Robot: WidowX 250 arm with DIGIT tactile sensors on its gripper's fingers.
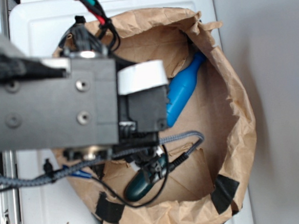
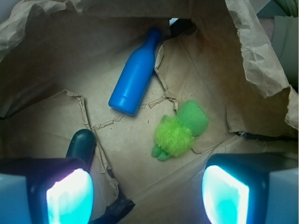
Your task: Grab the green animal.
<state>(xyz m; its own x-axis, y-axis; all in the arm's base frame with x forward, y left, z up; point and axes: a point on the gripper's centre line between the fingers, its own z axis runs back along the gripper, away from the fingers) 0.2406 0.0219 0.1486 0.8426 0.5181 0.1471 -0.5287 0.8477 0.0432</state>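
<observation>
The green animal point(image 2: 180, 131) lies on the brown paper floor of the bag, its fuzzy yellow-green body and little feet toward me and its smooth green head away. My gripper point(image 2: 147, 193) hangs above the bag floor, open, with nothing between its glowing pads point(image 2: 70, 198). The toy sits ahead of the pads, slightly right of their midline, apart from them. In the exterior view the arm point(image 1: 62, 105) covers the toy.
A blue bottle point(image 2: 134, 78) point(image 1: 183, 91) lies left of and beyond the toy. A dark green capsule-shaped object point(image 2: 82, 143) point(image 1: 143, 183) sits by the left pad. Crumpled paper bag walls point(image 1: 236, 111) ring everything; black tape point(image 1: 224, 191) patches the rim.
</observation>
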